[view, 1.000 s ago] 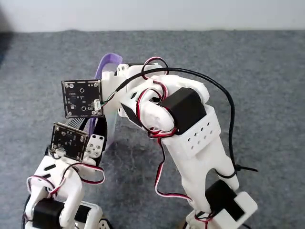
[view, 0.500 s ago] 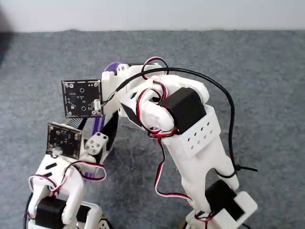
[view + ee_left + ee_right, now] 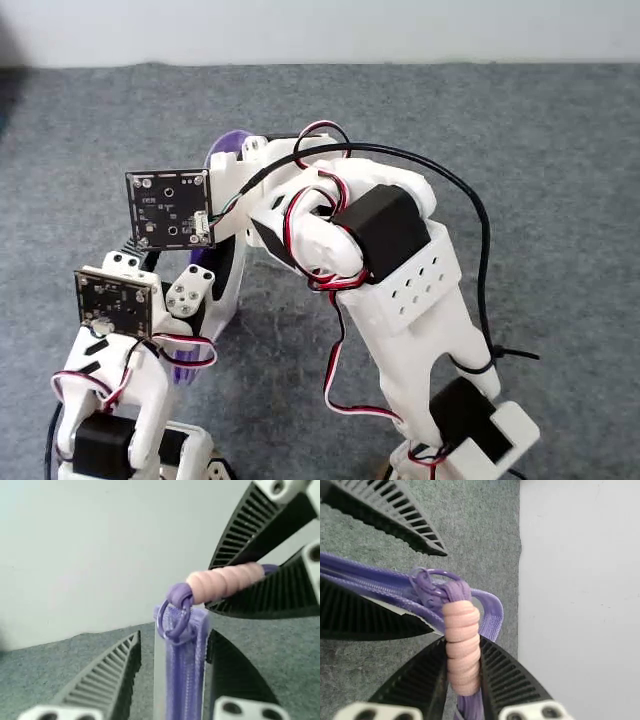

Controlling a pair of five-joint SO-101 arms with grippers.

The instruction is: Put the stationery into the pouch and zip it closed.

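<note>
The purple pouch [image 3: 226,147] hangs upright between the two arms, its zipper edge [image 3: 182,680] running up to a purple ring [image 3: 171,623]. A pink beaded zipper pull [image 3: 461,640] is fixed to that ring. My right gripper [image 3: 462,645] is shut on the pull, and in the left wrist view the same right gripper [image 3: 214,586] holds the pink pull [image 3: 225,582] from the side. My left gripper [image 3: 173,636] is open and straddles the pouch's edge just below the ring. One of its fingers [image 3: 225,665] lies against the pouch; the other stands apart from it.
The grey felt-like table surface [image 3: 540,150] extends to the right and behind the arms, up to a white wall [image 3: 320,30]. The right arm [image 3: 400,260] with its black cable [image 3: 470,210] arches over the table's middle. The left arm [image 3: 110,400] stands at the front left.
The left arm has opened its gripper and risen slightly. More purple pouch now shows below it. The right arm has stayed put, holding the pull.
</note>
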